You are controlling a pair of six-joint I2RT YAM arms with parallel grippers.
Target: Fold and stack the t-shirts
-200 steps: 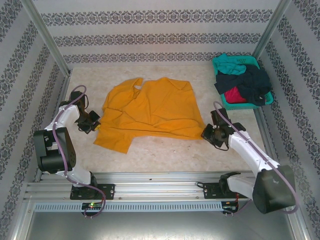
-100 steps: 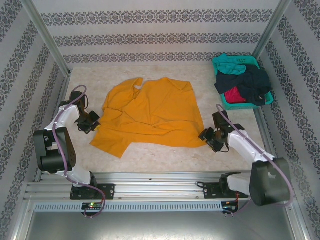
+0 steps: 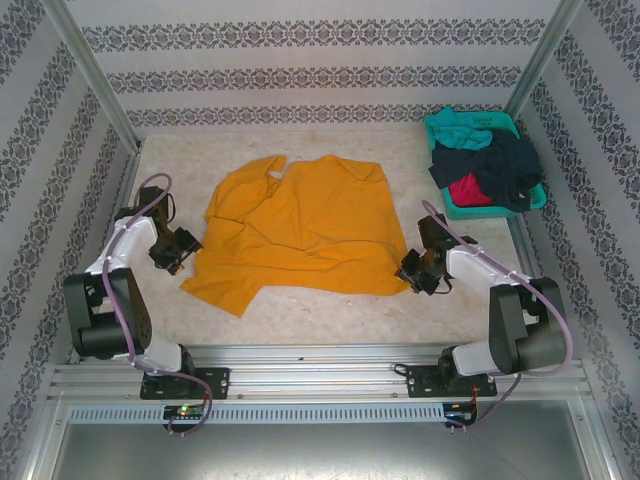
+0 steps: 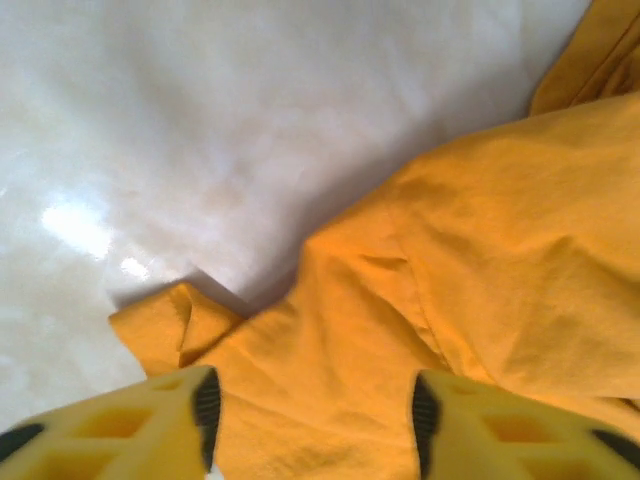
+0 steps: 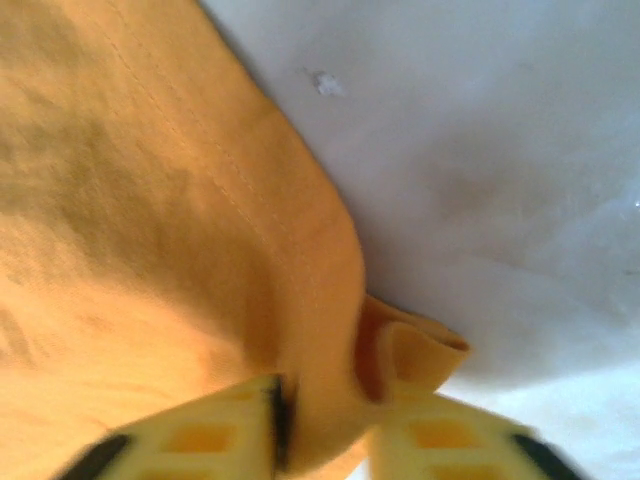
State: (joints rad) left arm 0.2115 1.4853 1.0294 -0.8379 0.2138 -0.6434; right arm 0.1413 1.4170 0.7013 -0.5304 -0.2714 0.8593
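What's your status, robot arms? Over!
Left gripper open, straddling edge of orange shirt. Right gripper pinching its near-right corner. Shirt rumpled, unfolded. Other shirts heaped in basket, apart.

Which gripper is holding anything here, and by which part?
The right gripper pinches the orange shirt at its hem corner; the left gripper is open over the cloth, holding nothing.
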